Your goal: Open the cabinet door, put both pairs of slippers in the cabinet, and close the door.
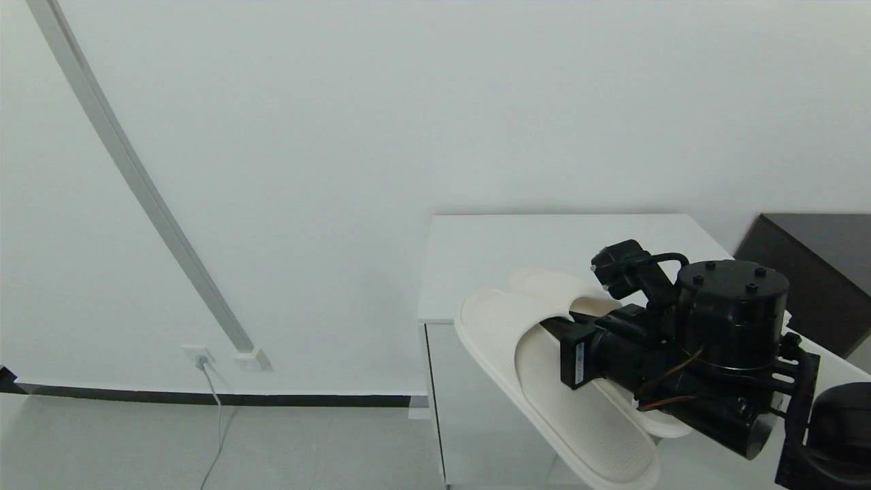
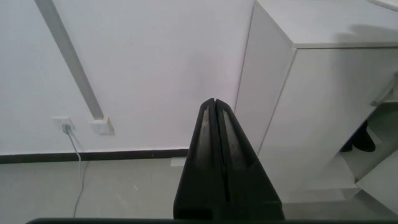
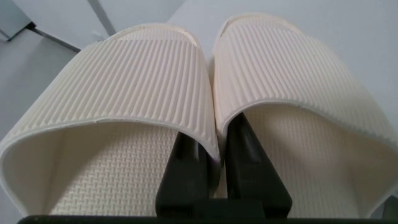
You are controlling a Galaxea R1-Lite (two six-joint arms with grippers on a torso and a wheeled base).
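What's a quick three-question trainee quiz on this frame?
1. True or false: the left gripper holds a slipper.
2. The right gripper grips: A) one slipper, B) both cream slippers by their straps, C) nothing.
3. Name the white furniture behind the slippers.
Key: 1 false, it is shut and empty. 2 B. 3 the cabinet.

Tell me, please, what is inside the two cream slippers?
One finger of the right gripper sits inside each of the slippers, and they pinch the two touching side walls. The toe ends are covered by the ribbed tops, so those cannot be seen.
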